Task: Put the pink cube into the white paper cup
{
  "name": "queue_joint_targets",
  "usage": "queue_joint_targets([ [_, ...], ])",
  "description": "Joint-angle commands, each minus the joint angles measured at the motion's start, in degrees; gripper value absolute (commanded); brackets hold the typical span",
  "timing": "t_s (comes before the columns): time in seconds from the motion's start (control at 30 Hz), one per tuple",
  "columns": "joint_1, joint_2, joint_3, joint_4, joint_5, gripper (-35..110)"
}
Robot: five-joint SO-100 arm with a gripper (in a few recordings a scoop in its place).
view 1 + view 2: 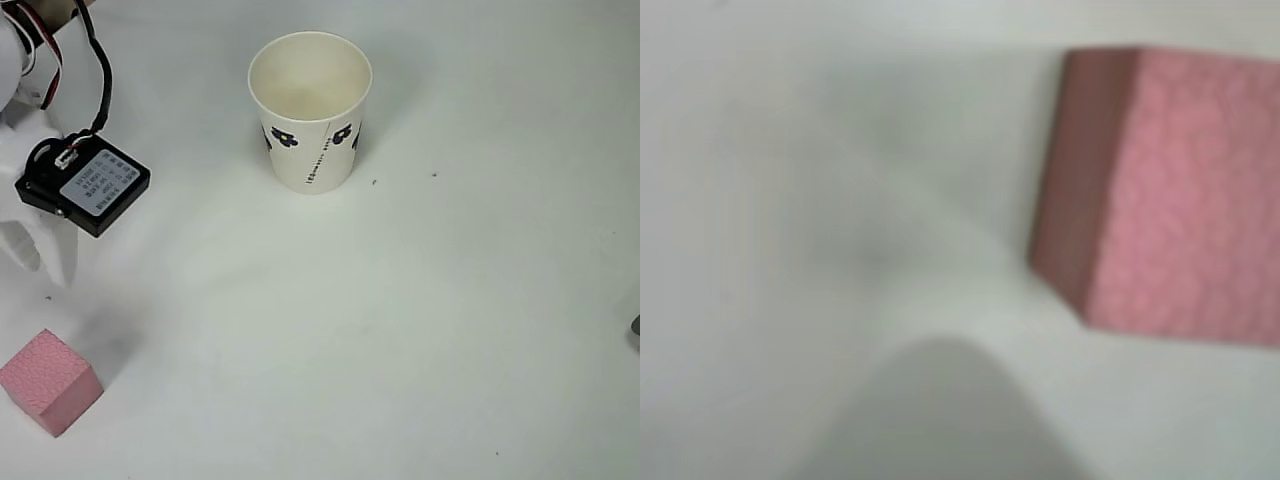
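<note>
Small light-pink foam cube [50, 382], well left-below the white printed paper cup [310, 110]: likely light, squashy; pinch opposite flat faces. Gripper [40, 255] holds nothing; opening unclear.

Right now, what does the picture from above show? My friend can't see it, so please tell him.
A pink cube sits on the white table at the lower left, far from an empty, upright white paper cup near the top. The robot's white hand hangs just above the cube, not touching it.
</note>
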Motion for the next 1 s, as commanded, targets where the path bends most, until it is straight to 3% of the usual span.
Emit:
queue_joint_targets([
  [0.0, 1.14, -3.08, -4.13, -2.99, -2.02, 18],
  [0.97, 1.85, -14.06, -12.57, -13.89, -9.84, 38],
])
